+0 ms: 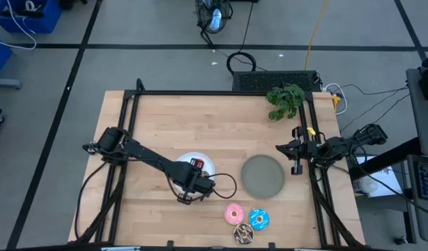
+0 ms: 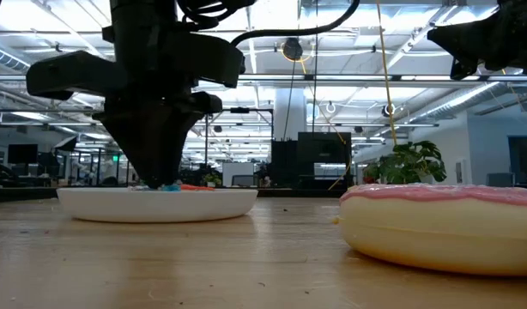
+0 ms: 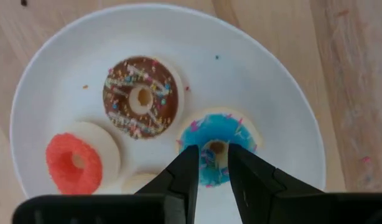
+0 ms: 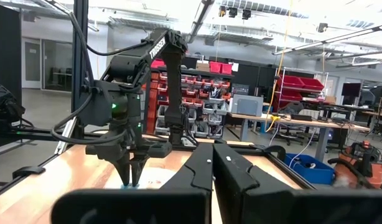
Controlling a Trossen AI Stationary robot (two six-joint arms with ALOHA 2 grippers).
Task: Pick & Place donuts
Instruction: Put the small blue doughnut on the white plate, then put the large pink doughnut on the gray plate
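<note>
1. Near the counter's (image 1: 165, 132) front edge three larger donuts sit clustered: pink donut (image 1: 233, 213), blue donut (image 1: 260, 219) just beside it, brown donut (image 1: 243, 233) closest to the edge, touching or almost touching both.
2. In the low view the pink donut shows pink icing over a pale base, filling the right foreground.
3. Bare wood lies open left of this cluster and along the front.
4. Farther in, the left pincer (image 3: 210, 163) hangs over the white plate (image 3: 265, 74), its fingers (image 3: 185, 174) a narrow gap apart astride the tiny blue donut (image 3: 209, 134), not clearly squeezing it.
5. On the same plate lie a tiny brown donut (image 3: 140, 98) with sprinkles and a tiny red donut (image 3: 74, 162); a pale piece shows partly under the fingers.
6. The grey plate (image 1: 263, 176) sits right of the white one, apart from it.
7. The right pincer (image 1: 295, 150) waits at the counter's right edge, fingers pressed together on nothing.
8. A green plant (image 1: 285, 100) lies at the far right corner; the far half is open.
</note>
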